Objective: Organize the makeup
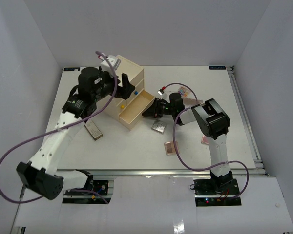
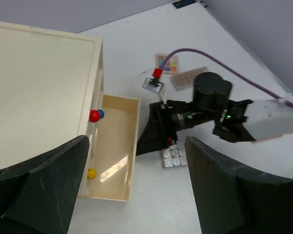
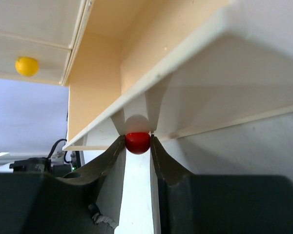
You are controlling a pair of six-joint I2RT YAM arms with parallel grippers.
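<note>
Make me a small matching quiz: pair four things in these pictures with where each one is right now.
Things:
1. red knob
2. silver palette
3. brown palette
4. yellow knob

Places:
A. flat on the table, left of the chest
B. pinched between the right jaws
C. on the chest front, nothing touching it
D. flat on the table beside the pulled-out drawer

Pairs: 1-B, 2-D, 3-A, 4-C
</note>
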